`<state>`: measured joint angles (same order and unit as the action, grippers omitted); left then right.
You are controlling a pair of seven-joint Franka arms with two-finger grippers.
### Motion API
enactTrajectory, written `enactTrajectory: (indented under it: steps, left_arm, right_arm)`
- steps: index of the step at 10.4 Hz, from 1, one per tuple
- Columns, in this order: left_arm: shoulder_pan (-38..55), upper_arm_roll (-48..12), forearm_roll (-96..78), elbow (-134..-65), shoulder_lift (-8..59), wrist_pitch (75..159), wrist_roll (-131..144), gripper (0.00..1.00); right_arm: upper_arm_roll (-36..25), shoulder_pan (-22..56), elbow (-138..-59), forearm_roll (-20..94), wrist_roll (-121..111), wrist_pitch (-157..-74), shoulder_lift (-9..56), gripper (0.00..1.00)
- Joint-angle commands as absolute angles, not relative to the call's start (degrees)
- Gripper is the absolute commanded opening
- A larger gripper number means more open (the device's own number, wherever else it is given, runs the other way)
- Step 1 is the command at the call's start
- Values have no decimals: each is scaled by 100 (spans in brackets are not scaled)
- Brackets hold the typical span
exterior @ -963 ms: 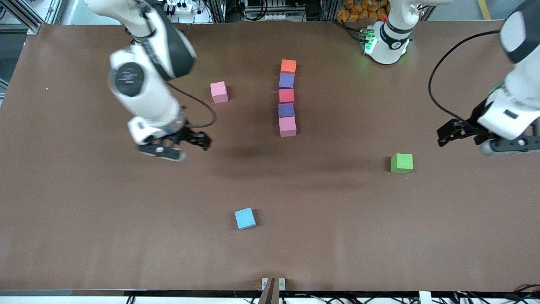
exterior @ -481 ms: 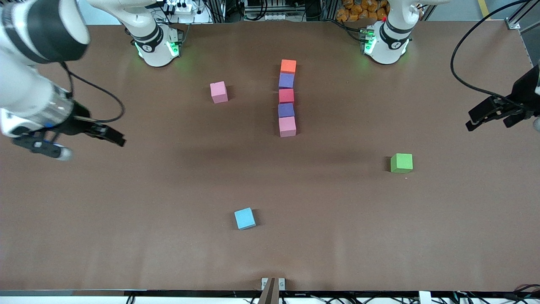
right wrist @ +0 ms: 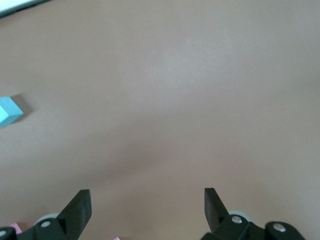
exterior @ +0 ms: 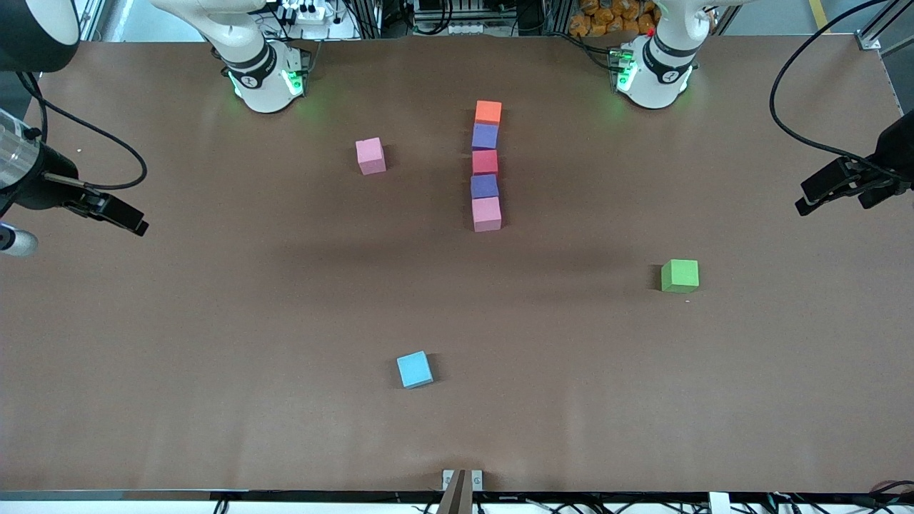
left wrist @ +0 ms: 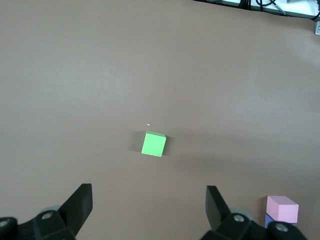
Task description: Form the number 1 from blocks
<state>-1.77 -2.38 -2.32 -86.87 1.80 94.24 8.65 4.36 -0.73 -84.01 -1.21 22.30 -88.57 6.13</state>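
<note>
1. The blocks sit in a straight column of five on the brown surface (exterior: 214,400), midway between the two arm bases. We see wide bare room around them toward both ends and toward the front camera.
2. The column runs from the orange block (exterior: 488,112), farthest from the front camera, through a purple block (exterior: 485,135), the red block (exterior: 485,162), a second purple block (exterior: 485,186), to a pink block (exterior: 486,213) nearest the camera. Each touches or nearly touches its neighbour.
3. We see another pink cube (exterior: 370,155) standing alone, apart from the column toward the right arm's end, about level with the red block.
4. The left tool (exterior: 850,187) hangs high over the surface at the left arm's end, well apart from the column. In its wrist view its fingers (left wrist: 80,205) are spread wide with nothing between them.
5. The right tool (exterior: 107,210) hangs high over the surface at the right arm's end, also well apart from the blocks. Its fingers (right wrist: 77,210) are likewise spread and empty.
6. The blocks are small matte cubes of equal size with clean edges.
7. A green cube (exterior: 680,275) lies toward the left arm's end, nearer the camera than the column. A light-blue cube (exterior: 414,369) lies nearer still.
</note>
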Motion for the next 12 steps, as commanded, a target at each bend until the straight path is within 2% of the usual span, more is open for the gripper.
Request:
enactTrajectory:
  steps: [1,12]
  left_arm:
    - [-290,-334,-290,-8657,149,9255,738,100]
    - [-290,-492,-80,-8701,26,9141,738,100]
  right_arm:
    - [545,-167,-8314,-202,2005,-8692,571,100]
    - [439,-141,-8332,-132,1890,-8692,650,100]
